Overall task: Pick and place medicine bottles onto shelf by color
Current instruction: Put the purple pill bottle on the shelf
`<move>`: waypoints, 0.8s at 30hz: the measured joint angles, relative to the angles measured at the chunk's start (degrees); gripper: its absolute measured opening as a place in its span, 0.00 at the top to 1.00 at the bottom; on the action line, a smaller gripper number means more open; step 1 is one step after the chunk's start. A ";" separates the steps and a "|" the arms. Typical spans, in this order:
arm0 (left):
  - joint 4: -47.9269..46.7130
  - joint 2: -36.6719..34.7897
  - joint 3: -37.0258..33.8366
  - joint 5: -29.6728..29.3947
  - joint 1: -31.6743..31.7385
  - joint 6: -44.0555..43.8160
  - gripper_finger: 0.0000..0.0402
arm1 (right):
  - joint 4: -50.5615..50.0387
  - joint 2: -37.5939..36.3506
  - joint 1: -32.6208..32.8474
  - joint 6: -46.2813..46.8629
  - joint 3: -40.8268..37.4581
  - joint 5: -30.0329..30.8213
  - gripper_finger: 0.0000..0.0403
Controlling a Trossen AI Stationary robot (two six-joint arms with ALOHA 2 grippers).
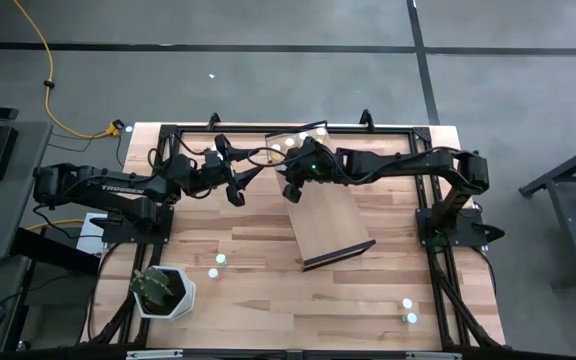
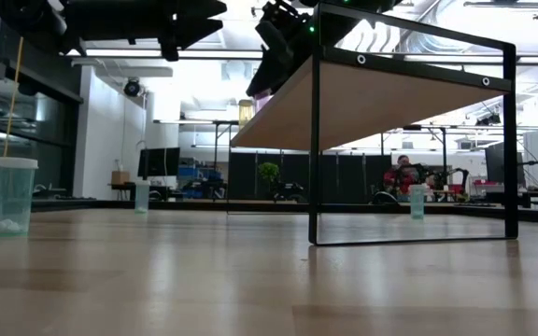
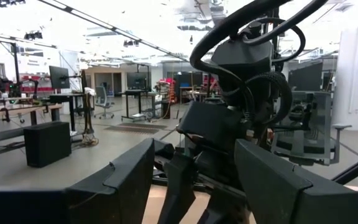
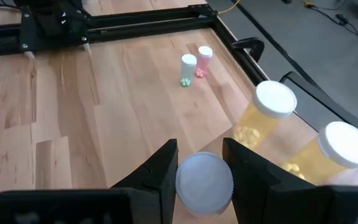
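The shelf point(image 1: 330, 225), a tilted light-wood board in a dark frame, stands mid-table; the low view shows its underside point(image 2: 381, 103). My right gripper point(image 1: 293, 190) is over the shelf's far end, shut on a white-capped bottle point(image 4: 204, 180) whose body is hidden under the cap. Two yellow bottles point(image 4: 272, 112) point(image 4: 334, 149) stand on the shelf beside it. A teal bottle point(image 4: 188, 68) and a pink bottle point(image 4: 204, 61) stand on the tabletop beyond. My left gripper point(image 1: 236, 186) is open and empty, just left of the right gripper, with its fingers point(image 3: 135, 180) facing the right arm's wrist. My right gripper pinches the bottle between its two fingers point(image 4: 160, 174), one on each side at the white cap point(image 4: 211, 163). The fingers come in at a slant. The bottle stands upright with its cap up. Whether its base rests on the shelf cannot be told.
Two bottles point(image 1: 217, 265) stand on the table left of the shelf's near end, and two more point(image 1: 408, 310) at the near right. A white pot with a plant point(image 1: 163, 292) stands at the near left. Black frame rails point(image 1: 168, 135) run along the table's edges.
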 joint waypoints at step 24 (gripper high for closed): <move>0.00 0.00 0.00 -0.10 0.00 0.00 0.47 | 0.65 -0.02 -0.07 1.16 0.00 -0.34 0.74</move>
